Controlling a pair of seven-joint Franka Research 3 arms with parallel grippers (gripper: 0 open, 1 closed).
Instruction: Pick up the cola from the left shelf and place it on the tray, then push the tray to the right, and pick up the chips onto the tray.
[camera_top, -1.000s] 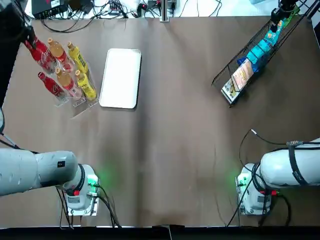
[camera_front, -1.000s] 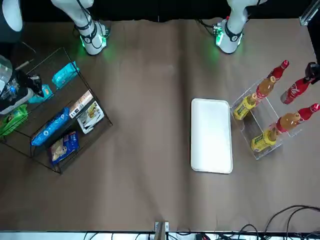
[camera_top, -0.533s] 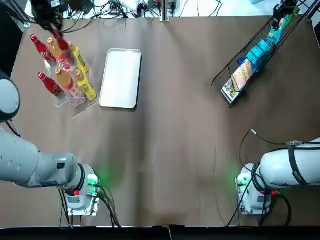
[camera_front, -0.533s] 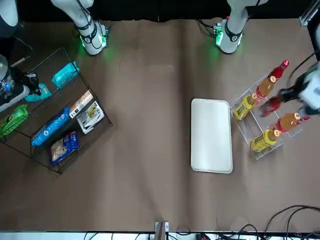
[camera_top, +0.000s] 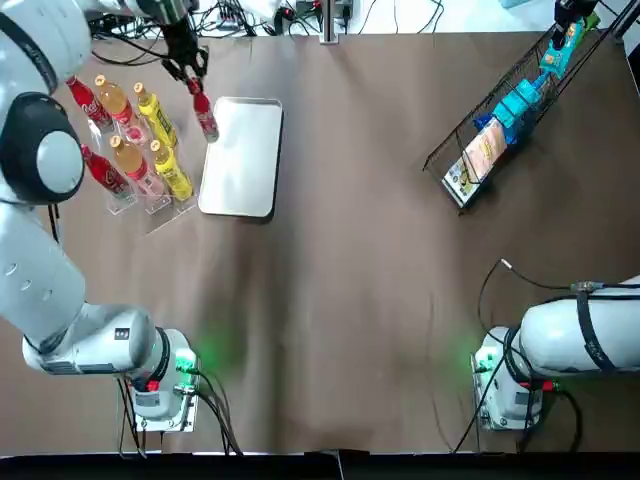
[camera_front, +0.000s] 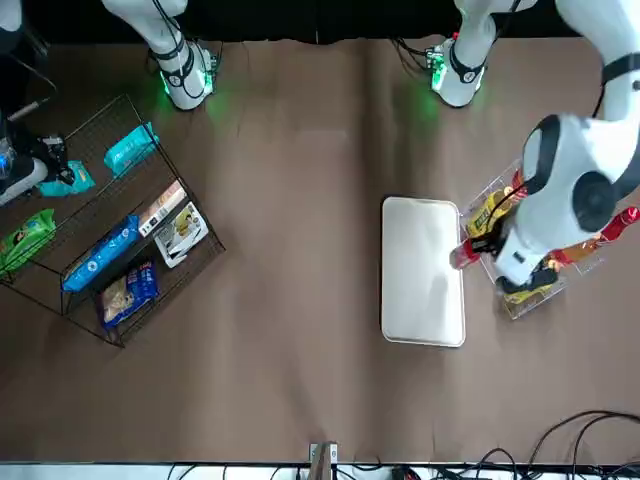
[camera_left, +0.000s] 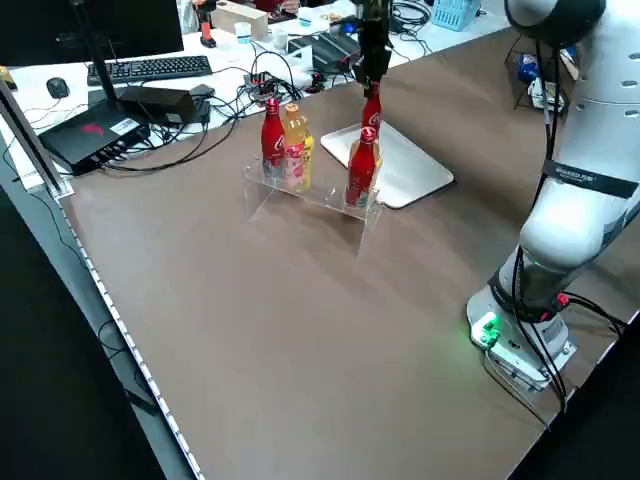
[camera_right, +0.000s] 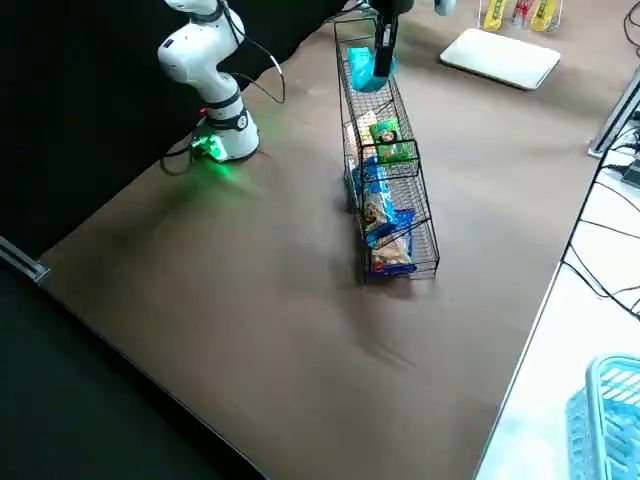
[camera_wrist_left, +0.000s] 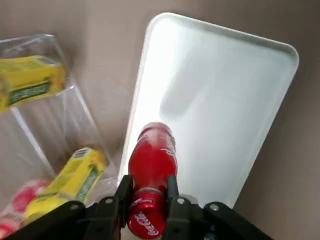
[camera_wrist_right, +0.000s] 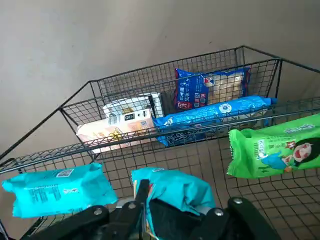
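Top view: I find the left gripper clamped on the neck of the cola; the bottle hangs over the rim of the tray, at the tray's 10 o'clock; the shelf lies at the tray's 9 o'clock.

Left wrist view: both fingers press the bottle neck; its base sits over the tray's edge; I cannot tell whether it touches.

Right wrist view: the right gripper is closed on a cyan chips bag at the wire rack.
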